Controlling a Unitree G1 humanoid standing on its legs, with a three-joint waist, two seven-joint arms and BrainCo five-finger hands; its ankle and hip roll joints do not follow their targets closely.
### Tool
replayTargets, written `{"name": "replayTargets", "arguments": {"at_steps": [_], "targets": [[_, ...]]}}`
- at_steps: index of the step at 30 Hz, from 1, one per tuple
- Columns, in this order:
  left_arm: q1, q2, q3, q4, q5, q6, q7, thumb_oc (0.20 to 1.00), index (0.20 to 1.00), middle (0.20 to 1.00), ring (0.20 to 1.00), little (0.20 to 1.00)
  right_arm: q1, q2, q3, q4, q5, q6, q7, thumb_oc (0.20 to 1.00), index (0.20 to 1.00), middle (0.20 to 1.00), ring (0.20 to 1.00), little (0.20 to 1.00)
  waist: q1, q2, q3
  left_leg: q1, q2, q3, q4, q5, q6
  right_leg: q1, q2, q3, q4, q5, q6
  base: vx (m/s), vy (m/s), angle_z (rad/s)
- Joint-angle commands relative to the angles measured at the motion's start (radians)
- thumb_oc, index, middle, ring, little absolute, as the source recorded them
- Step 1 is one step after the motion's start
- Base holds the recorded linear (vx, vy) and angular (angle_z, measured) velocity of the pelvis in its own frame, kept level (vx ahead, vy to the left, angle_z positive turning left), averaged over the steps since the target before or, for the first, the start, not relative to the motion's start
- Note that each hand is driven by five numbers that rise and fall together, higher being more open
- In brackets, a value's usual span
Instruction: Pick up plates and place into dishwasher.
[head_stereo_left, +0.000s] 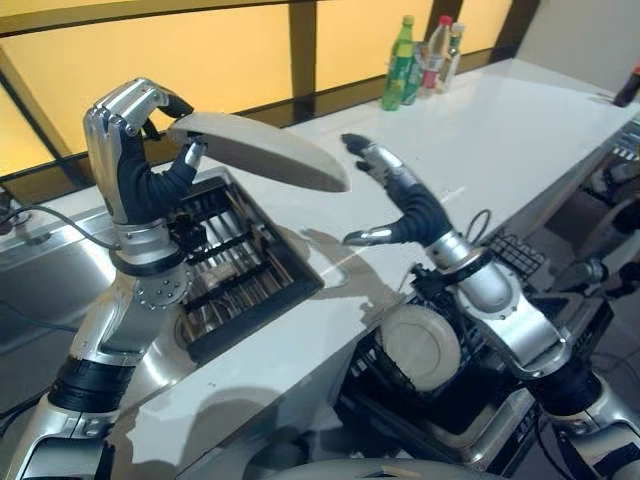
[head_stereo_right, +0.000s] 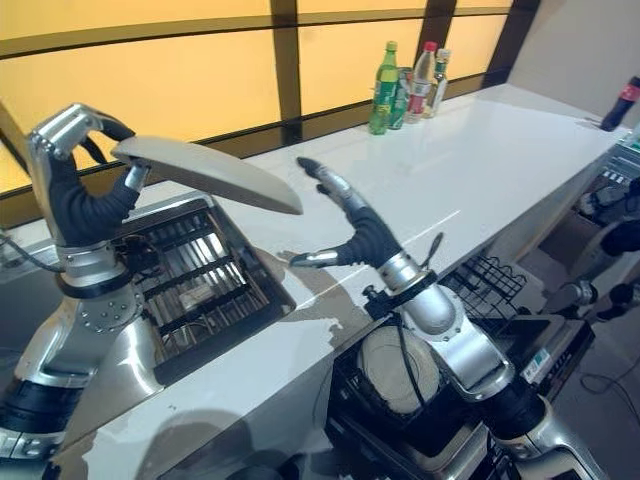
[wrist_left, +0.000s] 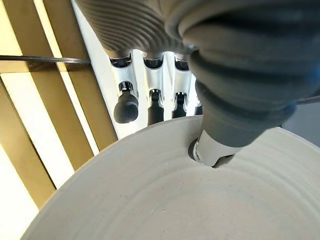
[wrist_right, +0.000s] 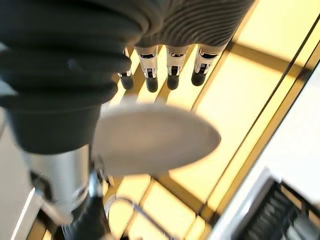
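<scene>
My left hand (head_stereo_left: 135, 150) is raised over the counter's left part, shut on the rim of a pale round plate (head_stereo_left: 262, 150) that it holds nearly flat in the air. The left wrist view shows the thumb pressed on the plate (wrist_left: 175, 200) with the fingers (wrist_left: 126, 106) curled over its edge. My right hand (head_stereo_left: 395, 200) hovers open just right of the plate, fingers straight, thumb out, not touching it. In the right wrist view the plate (wrist_right: 155, 137) floats past the fingers (wrist_right: 172, 72). Another plate (head_stereo_left: 420, 345) stands in the dark dishwasher rack (head_stereo_left: 460, 400) below the counter's edge.
A sunken dark wire rack (head_stereo_left: 235, 265) sits in the white counter (head_stereo_left: 500, 140) under the held plate. Several bottles (head_stereo_left: 420, 60) stand at the counter's far edge by the yellow panelled wall. A dark bottle (head_stereo_left: 628, 88) stands at the far right.
</scene>
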Motion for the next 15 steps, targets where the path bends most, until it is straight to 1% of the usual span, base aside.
{"name": "replayTargets", "arguments": {"at_steps": [1, 4, 7, 8, 12, 13, 15], "targets": [[-0.072, -0.007, -0.016, -0.056, -0.038, -0.002, -0.015, 0.2, 0.2, 0.2, 0.2, 0.2, -0.086, 0.027, 0.019, -0.115, -0.023, 0.016, -0.062, 1.0, 1.0, 1.0, 1.0, 1.0, 0.037, -0.008, -0.053, 0.034, -0.021, -0.035, -0.088, 0.011, 0.044, -0.05, -0.005, -0.016, 0.074, 0.02, 0.061, -0.01, -0.018, 0.34], [-0.085, -0.021, -0.036, -0.08, -0.057, 0.001, -0.042, 0.2, 0.2, 0.2, 0.2, 0.2, -0.119, 0.047, 0.06, -0.105, -0.064, 0.059, -0.116, 1.0, 1.0, 1.0, 1.0, 1.0, 0.058, -0.012, -0.056, 0.03, -0.027, -0.054, -0.093, 0.018, 0.043, -0.047, -0.006, -0.038, 0.071, 0.022, 0.06, -0.01, -0.024, 0.26], [-0.098, -0.03, -0.06, -0.106, -0.078, 0.014, -0.077, 0.2, 0.2, 0.2, 0.2, 0.2, -0.16, 0.063, 0.077, -0.085, -0.125, 0.137, -0.186, 1.0, 1.0, 1.0, 1.0, 1.0, 0.075, -0.016, -0.058, 0.024, -0.032, -0.076, -0.091, 0.022, 0.04, -0.044, -0.007, -0.054, 0.071, 0.021, 0.059, 0.0, -0.021, 0.27], [-0.1, -0.029, -0.065, -0.11, -0.105, 0.02, -0.091, 0.2, 0.2, 0.2, 0.2, 0.2, -0.169, 0.068, 0.079, -0.079, -0.128, 0.158, -0.193, 1.0, 1.0, 1.0, 1.0, 1.0, 0.079, -0.016, -0.06, 0.022, -0.034, -0.081, -0.091, 0.023, 0.04, -0.044, -0.008, -0.058, 0.071, 0.022, 0.059, -0.01, -0.011, 0.22], [-0.103, -0.048, -0.098, -0.099, -0.144, 0.029, -0.117, 0.2, 0.2, 0.2, 0.2, 0.2, -0.182, 0.087, 0.1, -0.095, -0.179, 0.195, -0.194, 1.0, 1.0, 1.0, 1.0, 1.0, 0.084, -0.015, -0.059, 0.019, -0.039, -0.088, -0.095, 0.027, 0.04, -0.047, -0.009, -0.063, 0.069, 0.03, 0.062, -0.01, -0.002, 0.1], [-0.098, -0.061, -0.106, -0.097, -0.161, 0.024, -0.125, 0.2, 0.2, 0.2, 0.2, 0.2, -0.199, 0.092, 0.109, -0.098, -0.215, 0.222, -0.21, 1.0, 1.0, 1.0, 1.0, 1.0, 0.091, -0.016, -0.059, 0.02, -0.041, -0.096, -0.096, 0.029, 0.04, -0.044, -0.01, -0.067, 0.068, 0.029, 0.061, 0.01, 0.002, 0.14], [-0.084, -0.08, -0.108, -0.097, -0.181, 0.004, -0.148, 0.2, 0.2, 0.2, 0.2, 0.2, -0.217, 0.1, 0.109, -0.092, -0.251, 0.251, -0.245, 1.0, 1.0, 1.0, 1.0, 1.0, 0.103, -0.017, -0.06, 0.02, -0.046, -0.11, -0.097, 0.031, 0.04, -0.038, -0.011, -0.074, 0.064, 0.029, 0.059, 0.02, -0.003, 0.19]]}}
